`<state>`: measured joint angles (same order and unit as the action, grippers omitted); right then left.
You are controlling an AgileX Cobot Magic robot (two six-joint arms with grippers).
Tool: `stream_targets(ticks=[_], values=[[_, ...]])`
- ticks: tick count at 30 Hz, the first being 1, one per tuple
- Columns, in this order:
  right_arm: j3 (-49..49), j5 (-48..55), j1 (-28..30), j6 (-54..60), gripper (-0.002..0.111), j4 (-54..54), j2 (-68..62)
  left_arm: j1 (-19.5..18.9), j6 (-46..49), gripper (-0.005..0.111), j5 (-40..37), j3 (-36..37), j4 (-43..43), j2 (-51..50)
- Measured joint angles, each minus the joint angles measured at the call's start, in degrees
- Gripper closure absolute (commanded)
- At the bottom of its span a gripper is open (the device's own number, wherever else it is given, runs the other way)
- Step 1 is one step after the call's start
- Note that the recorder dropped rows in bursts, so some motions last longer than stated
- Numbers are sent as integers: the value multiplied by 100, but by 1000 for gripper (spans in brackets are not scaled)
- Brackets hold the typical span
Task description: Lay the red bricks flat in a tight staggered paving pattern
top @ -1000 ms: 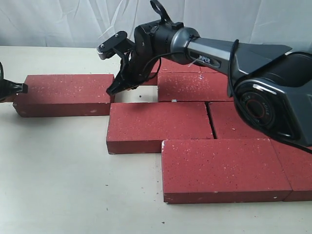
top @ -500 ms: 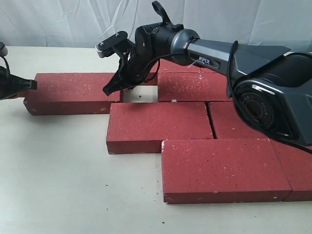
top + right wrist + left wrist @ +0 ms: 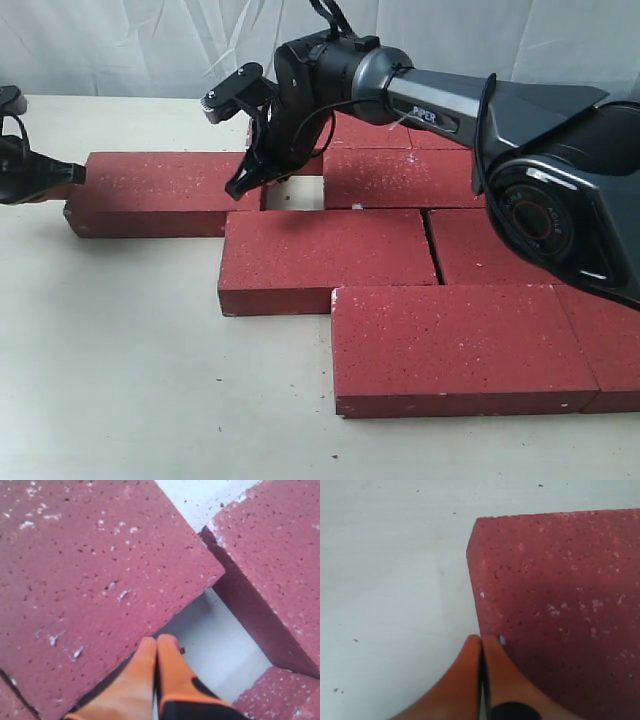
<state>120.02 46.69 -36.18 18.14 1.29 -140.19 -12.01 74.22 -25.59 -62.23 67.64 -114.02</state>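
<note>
Nearest, on the right of the exterior view, the right arm [image 3: 545, 215] is spanning leftward above the red bricks [image 3: 465, 345] and hiding parts of the right-hand ones; the frame edge is cutting off the front right brick. Four staggered rows are lying flat on the table [image 3: 130, 380], closely set, dark red with white speckles and pale chipped corners. Farther back, the right gripper [image 3: 243, 186] is pointing downward, its orange fingers [image 3: 172, 660] clenched together on nothing, tips sitting at the right end of the loose brick [image 3: 165, 190], beside a bare gap [image 3: 293, 195] in the second row from the back. At that brick's left end, the left gripper [image 3: 62, 172] is lying low, likewise pressed closed and empty; contact with the brick is hard to confirm. Behind everything, a white cloth [image 3: 120, 50] is hanging.
</note>
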Motion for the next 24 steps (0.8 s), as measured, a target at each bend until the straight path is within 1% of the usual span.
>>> stream_targets(ticks=[8, 13, 18, 21, 24], values=[[0, 187, 0, -9, 109, -404, 389, 25, 337, 107, -313, 0, 288, 0], [0, 752, 23, -159, 109, -940, 871, 221, 404, 107, -319, 0, 321, -34], [-13, 1319, 284, -425, 109, -1147, 1211, 407, 461, 107, -187, 0, 496, -81], [-232, 1427, 433, -511, 109, -1203, 1435, 484, 616, 107, -170, 0, 654, -101], [-752, 1281, 527, -610, 109, -1287, 1769, 564, 785, 107, -170, 0, 801, -101]])
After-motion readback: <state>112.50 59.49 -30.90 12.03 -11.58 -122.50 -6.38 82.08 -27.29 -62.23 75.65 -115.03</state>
